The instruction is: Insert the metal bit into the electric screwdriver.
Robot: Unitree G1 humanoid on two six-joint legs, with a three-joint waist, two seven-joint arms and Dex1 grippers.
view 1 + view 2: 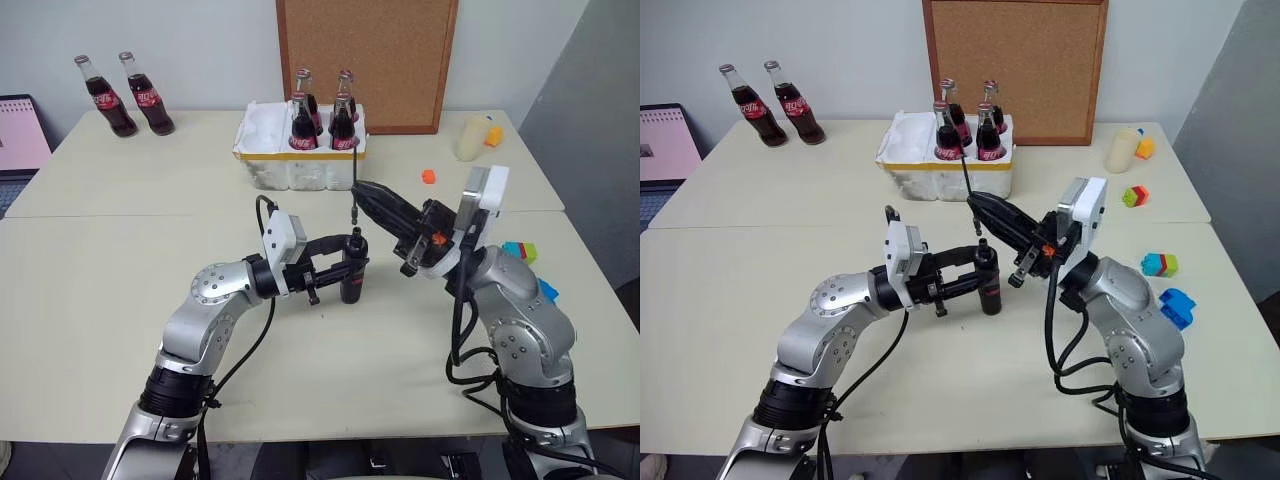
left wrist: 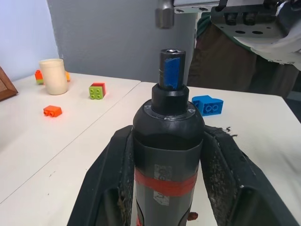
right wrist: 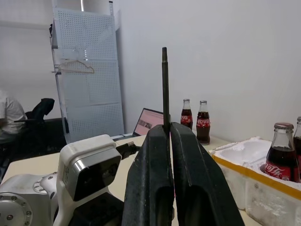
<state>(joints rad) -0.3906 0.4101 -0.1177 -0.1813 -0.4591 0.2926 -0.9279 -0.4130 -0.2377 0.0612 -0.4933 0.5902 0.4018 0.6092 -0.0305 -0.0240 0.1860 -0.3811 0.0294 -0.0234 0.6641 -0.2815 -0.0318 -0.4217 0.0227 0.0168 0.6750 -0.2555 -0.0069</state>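
Left eye view: L end effector (image 1: 345, 268) clenched on the electric screwdriver (image 1: 352, 268), upright w/ base on bench (image 1: 100, 300), mid-front. R end effector (image 1: 368, 193) just beyond, grips the metal bit (image 1: 354, 190), rod vertical, above & nearly in line with driver top, not in. Foam crate (image 1: 300, 160) w/ cola bottles (image 1: 300, 125) behind.

Bare desk (image 1: 120, 290) is seen left of the electric screwdriver (image 1: 352, 268); behind it, passage is blocked by a foam crate (image 1: 300, 160) of 4 bottles.
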